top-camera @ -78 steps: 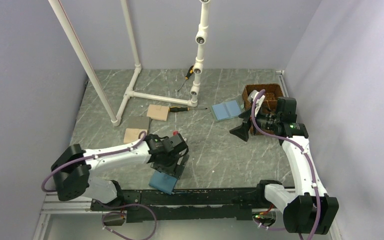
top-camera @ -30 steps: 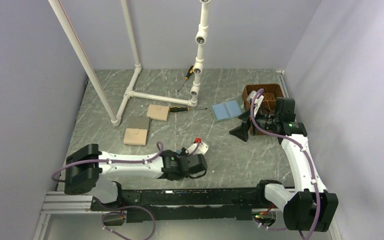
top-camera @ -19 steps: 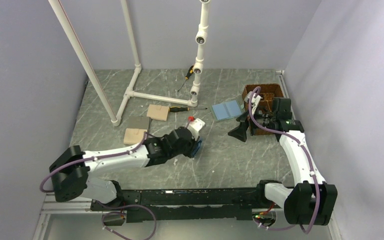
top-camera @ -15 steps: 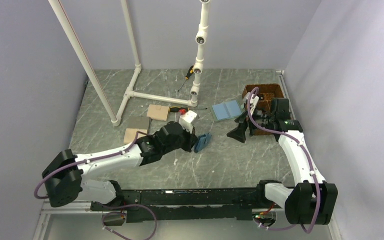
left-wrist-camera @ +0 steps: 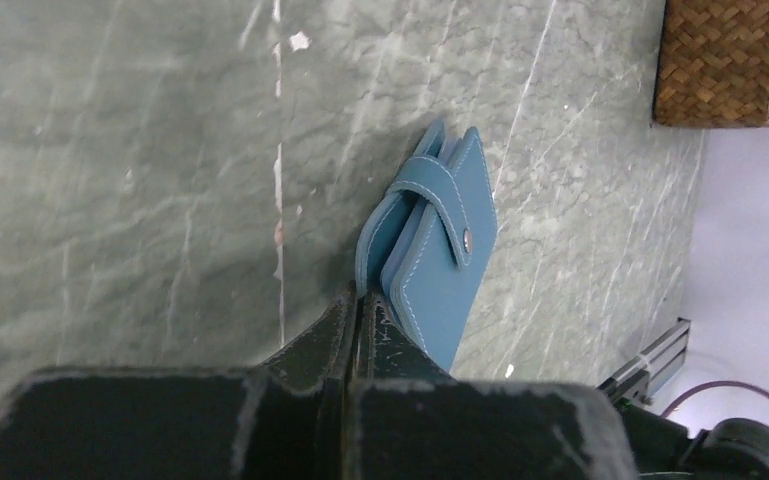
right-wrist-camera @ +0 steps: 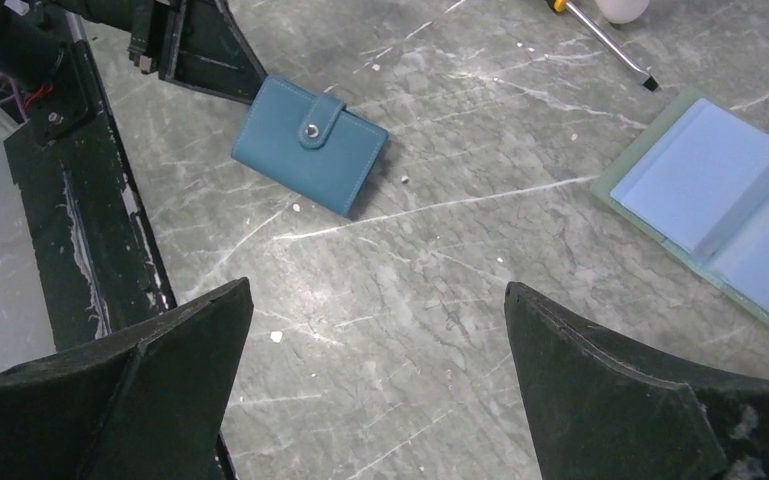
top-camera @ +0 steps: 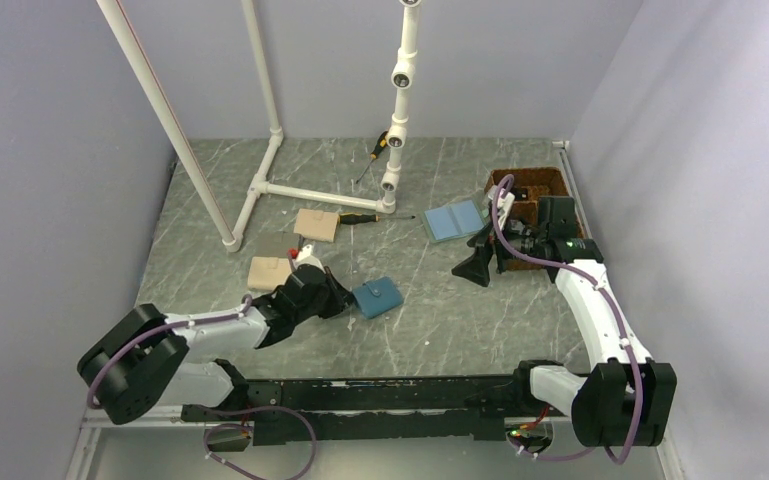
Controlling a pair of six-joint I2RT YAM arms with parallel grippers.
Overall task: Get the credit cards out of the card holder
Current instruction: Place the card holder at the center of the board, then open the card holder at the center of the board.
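Moved from the near edge to mid-table, the card holder [top-camera: 378,297] lies strapped shut, no credit cards out yet, left gripper [left-wrist-camera: 358,305] pinched closed at its edge, right gripper [top-camera: 475,262] spread wide, empty.

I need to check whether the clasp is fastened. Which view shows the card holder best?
Right wrist: the card holder lies whole and flat, its strap snapped shut. Left wrist shows it close but slanted, its near corner behind the left end effector. Top external shows it small, beside that end effector.
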